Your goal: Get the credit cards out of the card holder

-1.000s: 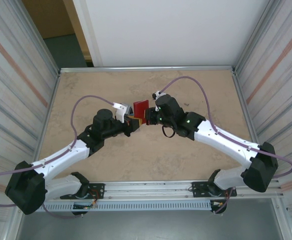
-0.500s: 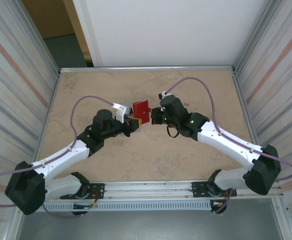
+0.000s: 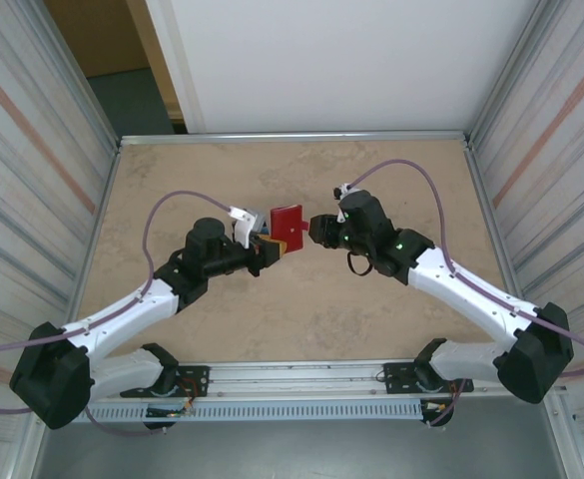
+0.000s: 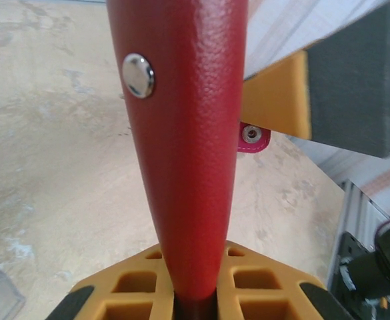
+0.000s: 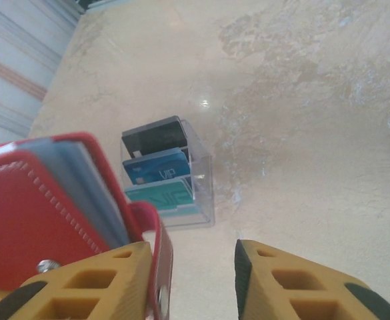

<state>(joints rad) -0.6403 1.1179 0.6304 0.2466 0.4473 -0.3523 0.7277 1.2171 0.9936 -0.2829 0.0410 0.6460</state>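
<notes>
Two grippers are flanking the card holder above the table. The left gripper is clamping its fold and the right gripper is standing parted beside the closing tab, so the unheld cover is probably risking flopping shut.

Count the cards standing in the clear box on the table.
3. All stand in the clear box: a black card at the back, a blue card in the middle, a teal card in front. Others may be hidden behind them.
</notes>
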